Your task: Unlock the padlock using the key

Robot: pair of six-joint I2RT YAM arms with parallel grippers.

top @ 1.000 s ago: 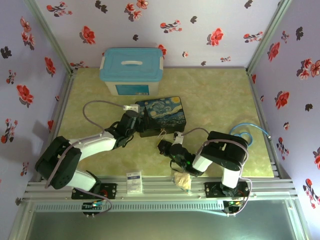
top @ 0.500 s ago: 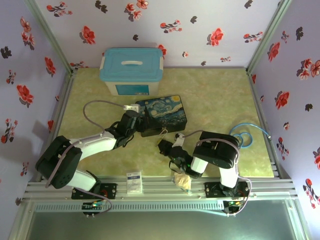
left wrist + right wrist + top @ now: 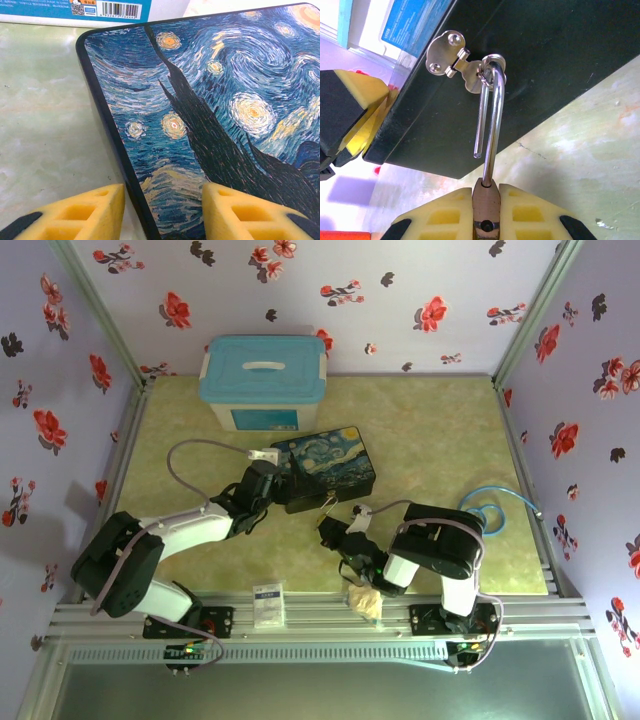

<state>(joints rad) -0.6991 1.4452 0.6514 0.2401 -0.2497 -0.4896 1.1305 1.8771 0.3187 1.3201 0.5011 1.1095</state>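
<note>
The brass padlock (image 3: 486, 210) is clamped between the yellow pads of my right gripper (image 3: 486, 220), which is shut on its body. Its silver shackle (image 3: 492, 110) stands open, one end free in the air, and hooks through the ring of the clasp (image 3: 447, 59) on the painted box (image 3: 535, 60). From above, the padlock (image 3: 326, 508) hangs at the box's (image 3: 325, 465) front edge. My left gripper (image 3: 162, 212) is open, its fingers (image 3: 75, 212) astride the box's (image 3: 210, 100) left edge near the front corner. The key is hidden.
A blue-lidded plastic tub (image 3: 263, 380) stands just behind the box. A crumpled beige wrapper (image 3: 362, 600) and a white card (image 3: 267, 605) lie at the near edge. A blue cable (image 3: 485, 508) coils at the right.
My left jaws have narrowed around the box's edge. The box has turned slightly, and my right arm has turned a little, still holding the padlock.
</note>
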